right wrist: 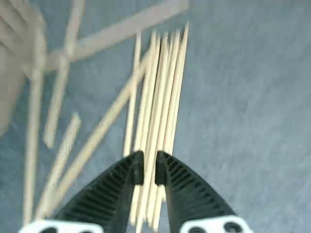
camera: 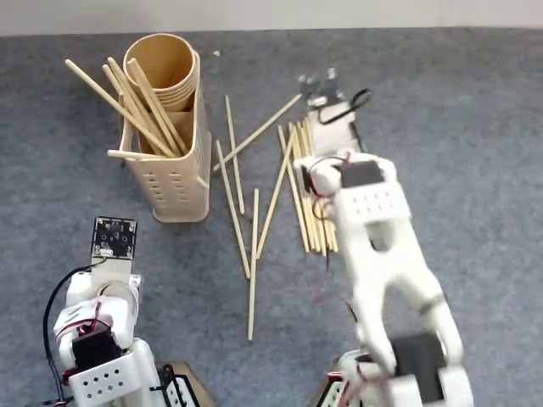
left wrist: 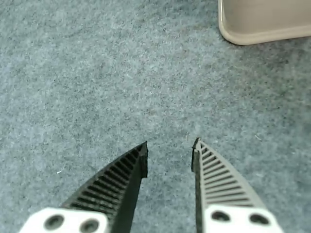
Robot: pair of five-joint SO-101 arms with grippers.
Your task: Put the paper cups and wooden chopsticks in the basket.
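Grey carpeted table (camera: pixel 475 127), slotted basket (camera: pixel 174 188) standing on it, wooden chopsticks (camera: pixel 253 263) scattered beside — some bundled

One basket (camera: pixel 178 182) stands on the desk (camera: pixel 475 127). Inside it is one nested stack of paper cups (camera: pixel 165 72) with at least three rims showing, and about six wooden chopsticks (camera: pixel 109 97) lean out of it. Beside the basket lie five single chopsticks (camera: pixel 253 271), some crossing. Farther from the basket, one bundle (right wrist: pixel 163 82) holds roughly six more; the exact number is unclear.
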